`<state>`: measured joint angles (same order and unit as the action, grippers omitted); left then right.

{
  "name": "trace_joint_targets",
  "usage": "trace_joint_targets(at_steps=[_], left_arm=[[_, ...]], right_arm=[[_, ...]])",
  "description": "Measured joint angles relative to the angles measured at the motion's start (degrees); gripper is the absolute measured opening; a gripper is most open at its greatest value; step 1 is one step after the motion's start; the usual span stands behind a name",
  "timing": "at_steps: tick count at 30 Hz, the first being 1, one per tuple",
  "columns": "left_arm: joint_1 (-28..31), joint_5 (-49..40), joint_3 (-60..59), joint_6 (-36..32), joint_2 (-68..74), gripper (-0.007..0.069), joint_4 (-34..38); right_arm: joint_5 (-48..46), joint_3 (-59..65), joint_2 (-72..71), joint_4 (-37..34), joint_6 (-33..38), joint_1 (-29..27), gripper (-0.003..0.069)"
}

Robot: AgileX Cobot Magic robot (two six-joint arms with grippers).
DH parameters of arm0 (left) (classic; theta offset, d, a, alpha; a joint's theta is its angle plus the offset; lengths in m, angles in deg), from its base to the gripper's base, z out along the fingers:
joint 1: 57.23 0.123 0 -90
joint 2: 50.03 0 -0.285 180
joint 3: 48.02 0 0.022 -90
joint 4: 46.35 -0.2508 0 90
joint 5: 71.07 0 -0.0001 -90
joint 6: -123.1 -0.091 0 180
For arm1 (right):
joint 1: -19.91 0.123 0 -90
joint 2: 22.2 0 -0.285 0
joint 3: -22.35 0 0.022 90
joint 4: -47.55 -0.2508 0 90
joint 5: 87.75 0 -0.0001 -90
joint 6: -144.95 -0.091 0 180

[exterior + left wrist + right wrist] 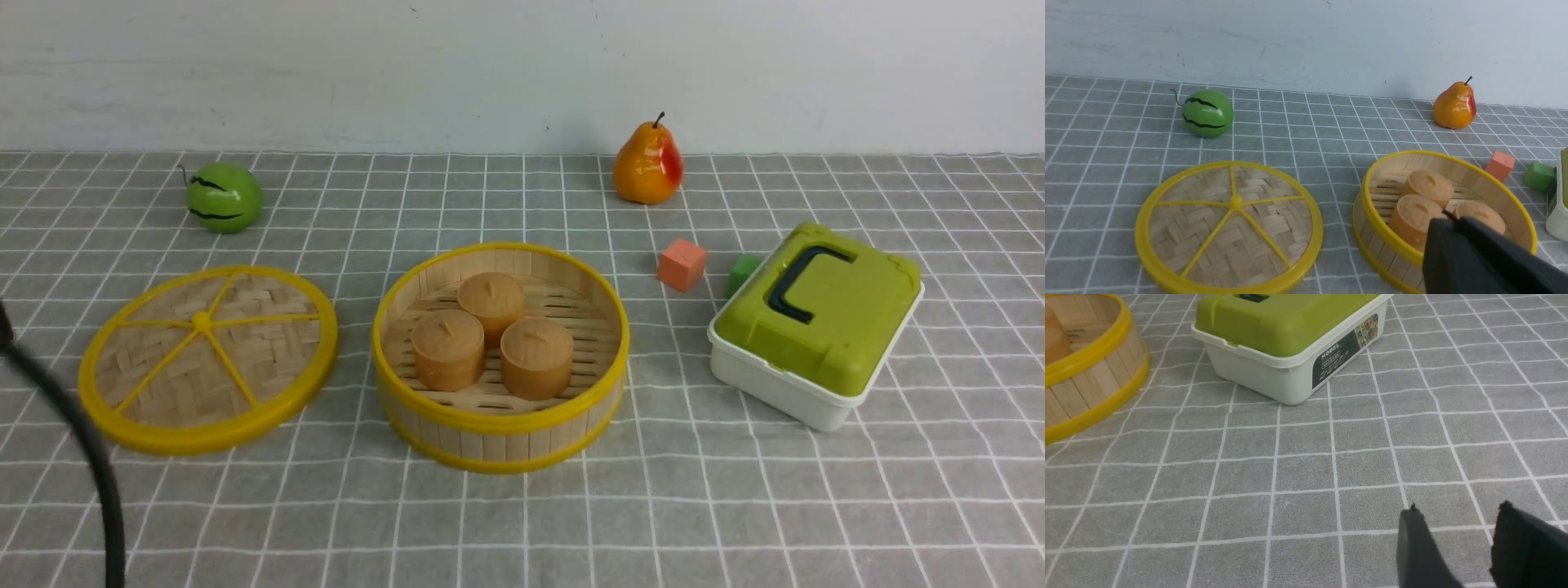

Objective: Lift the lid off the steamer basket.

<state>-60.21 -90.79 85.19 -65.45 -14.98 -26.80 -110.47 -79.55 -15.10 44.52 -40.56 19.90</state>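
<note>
On the grey, white-lined tabletop [571, 523], the round steamer basket [500, 445] stands near the middle, uncovered, its slatted floor showing inside yellow rings. The lid [155, 384] lies flat to the left of the basket, apart from it, with its yellow spokes and hub facing up. To the basket's right sits a white box with a green top [816, 327], set at an angle, its black handle [788, 286] folded down on the top. Behind the lid is a green ball-shaped fruit [224, 198] with dark stripes and a thin curling stem; behind and to the right of the basket, a yellow-orange pear [647, 163] with a red patch stands upright near the wall [522, 73]. Three brown buns [447, 349] are grouped inside the basket. Between basket and box lie an orange block [682, 265] and a green block [741, 273], the green one just beside the box. The left gripper [1451, 218] has its fingers pressed together with nothing between them; the right gripper [1457, 506] has its fingers spread, empty, above the cloth-like surface.
</note>
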Motion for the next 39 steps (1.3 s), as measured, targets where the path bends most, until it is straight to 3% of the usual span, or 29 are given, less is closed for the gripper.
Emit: trace_joint_targets(at_steps=[9,20,23,28,30,39], left_arm=[[0.0,0.0,-19.2,-0.3,-25.7,-0.0013,2.5],[0.1,2.8,-30.5,0.4,-27.9,-0.0013,2.2],[0.1,4.6,-31.8,8.6,-27.9,-0.0013,-4.5],[0.1,-0.3,-31.8,24.6,-27.9,-0.0013,-17.6],[0.1,-1.9,-32.1,26.9,-27.9,-0.0013,-19.5],[0.1,-2.4,-32.1,17.5,-27.9,-0.0013,-17.0]], right_arm=[[0.0,0.0,0.0,0.0,0.0,0.0,0.0242],[0.0,0.0,0.0,0.0,0.0,0.0,0.0242],[0.0,0.0,0.0,0.0,0.0,0.0,0.0242],[0.0,0.0,0.0,0.0,0.0,0.0,0.0242],[0.0,0.0,0.0,0.0,0.0,0.0,0.0242],[0.0,0.0,0.0,0.0,0.0,0.0,0.0242]])
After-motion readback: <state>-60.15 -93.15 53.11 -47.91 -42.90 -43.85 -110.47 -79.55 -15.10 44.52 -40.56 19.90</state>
